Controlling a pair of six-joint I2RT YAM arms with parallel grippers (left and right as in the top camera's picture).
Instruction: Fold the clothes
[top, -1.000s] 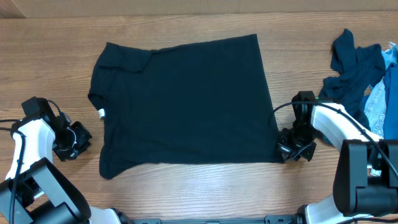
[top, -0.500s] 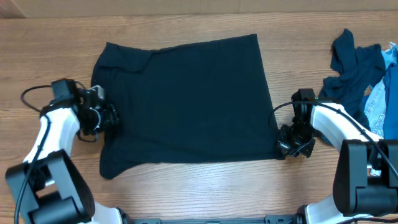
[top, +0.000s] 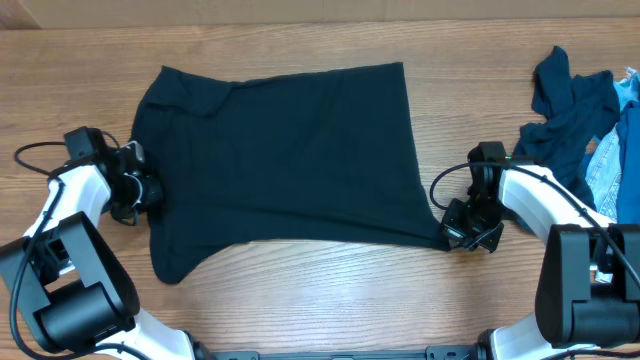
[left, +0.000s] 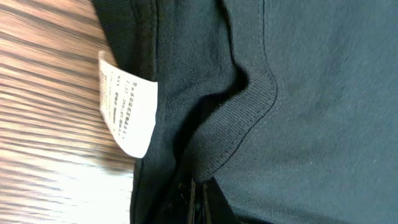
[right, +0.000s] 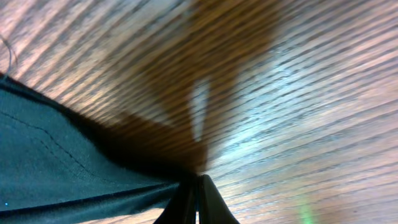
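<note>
The near-black navy T-shirt (top: 290, 160) lies spread flat on the wooden table. My left gripper (top: 143, 190) is at its left edge, shut on the fabric by the collar. In the left wrist view the shut fingers (left: 198, 202) pinch dark cloth (left: 311, 93) just below the ribbed collar, with the white tag (left: 127, 112) beside it. My right gripper (top: 452, 232) is at the shirt's near right corner. In the right wrist view its fingers (right: 196, 196) are shut on the hem (right: 50, 162).
A rumpled dark blue garment (top: 565, 105) and pale blue denim (top: 620, 150) lie piled at the table's right edge, just beyond my right arm. Bare wood table (top: 330, 300) runs along the front.
My left gripper moved in from the table onto the shirt's left edge, shut on it and pulled it left. The shirt shifted left and its right edge now slants. The right gripper stayed.
</note>
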